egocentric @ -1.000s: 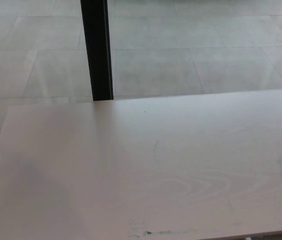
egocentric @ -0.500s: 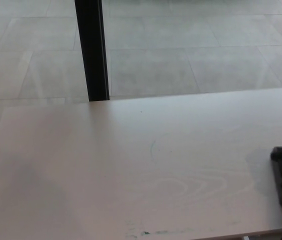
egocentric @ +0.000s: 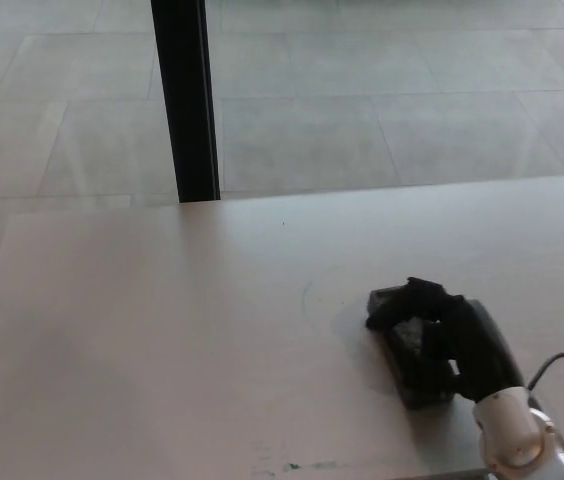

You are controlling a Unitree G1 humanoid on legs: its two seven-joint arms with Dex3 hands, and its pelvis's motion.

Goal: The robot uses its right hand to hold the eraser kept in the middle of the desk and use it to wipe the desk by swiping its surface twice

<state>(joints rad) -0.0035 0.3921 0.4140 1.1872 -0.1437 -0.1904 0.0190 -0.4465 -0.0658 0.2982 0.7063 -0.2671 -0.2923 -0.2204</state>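
My right hand [egocentric: 447,335] lies on the pale wooden desk [egocentric: 162,320], right of its middle, with the black fingers wrapped over a dark flat eraser [egocentric: 409,372]. The eraser rests flat on the desk surface under the hand, its near and left edges showing. My white wrist comes in from the bottom right corner. A faint pen mark [egocentric: 305,296] sits on the desk just left of the hand. My left hand does not show.
A black vertical post [egocentric: 186,100] stands behind the desk's far edge at the left of centre. Grey tiled floor [egocentric: 382,90] lies beyond. Dark smudges [egocentric: 292,466] mark the desk's near edge.
My right hand with the eraser has slid leftward across the desk, from the right edge of the picture to just right of the middle.
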